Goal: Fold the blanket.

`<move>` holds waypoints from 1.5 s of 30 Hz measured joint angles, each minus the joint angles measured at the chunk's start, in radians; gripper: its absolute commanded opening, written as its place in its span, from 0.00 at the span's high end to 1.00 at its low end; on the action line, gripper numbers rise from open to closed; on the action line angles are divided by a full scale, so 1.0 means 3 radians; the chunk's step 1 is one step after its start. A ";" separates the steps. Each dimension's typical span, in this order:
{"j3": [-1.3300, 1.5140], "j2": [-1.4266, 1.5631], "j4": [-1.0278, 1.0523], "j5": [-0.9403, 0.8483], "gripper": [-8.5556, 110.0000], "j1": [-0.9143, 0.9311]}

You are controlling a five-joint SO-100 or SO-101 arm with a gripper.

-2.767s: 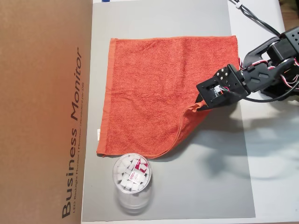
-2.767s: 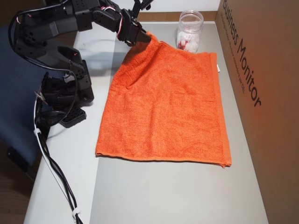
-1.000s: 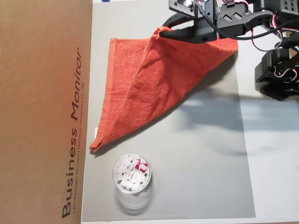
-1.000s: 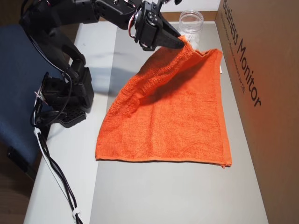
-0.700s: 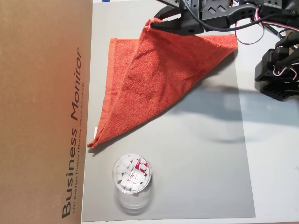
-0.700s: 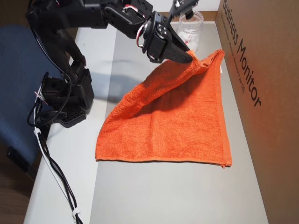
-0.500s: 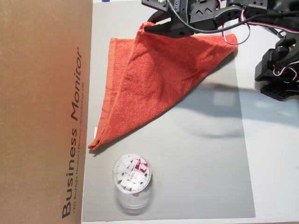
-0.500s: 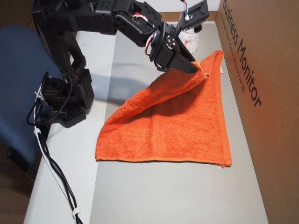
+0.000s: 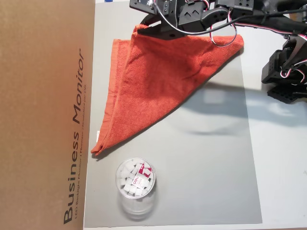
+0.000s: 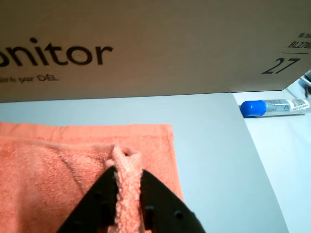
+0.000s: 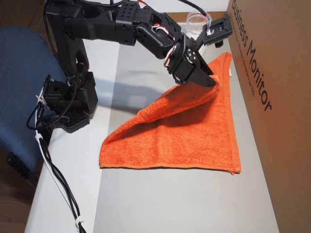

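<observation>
In an overhead view, we saw one blanket [image 9: 153,81] folded diagonally on the grey mat [image 9: 211,182] of the counter [image 9: 283,167], one carried corner pinched in the claw [image 9: 140,29]. One jar [image 9: 135,179] lay near its low tip; one cardboard box [image 9: 43,115] bordered it.

In the wrist view, the claw [image 10: 127,180] was clenched on a bunched terry corner of the blanket [image 10: 53,170]; one blue-capped tube [image 10: 272,106] lay beyond.

In the other overhead view, the blanket [image 11: 189,136] draped slack from the claw [image 11: 211,83]. We judged it light, limp and grippy, best held at a hemmed corner.
</observation>
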 measured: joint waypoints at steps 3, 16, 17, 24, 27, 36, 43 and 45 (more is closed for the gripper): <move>-0.0148 -0.0107 0.0000 0.0000 0.93 0.0036; -0.0721 -0.0711 -0.0051 -0.0297 0.93 0.0332; -0.0741 -0.0762 -0.0107 -0.0327 0.93 0.0343; -0.0741 -0.1156 -0.0787 -0.0680 0.93 0.0378; -0.0741 -0.1304 -0.1038 -0.0767 0.93 0.0378; -0.0747 -0.1662 -0.1662 -0.1048 0.93 0.0470; -0.0762 -0.1969 -0.1963 -0.1048 0.93 0.0629; -0.0762 -0.2035 -0.1994 -0.1033 0.93 0.0665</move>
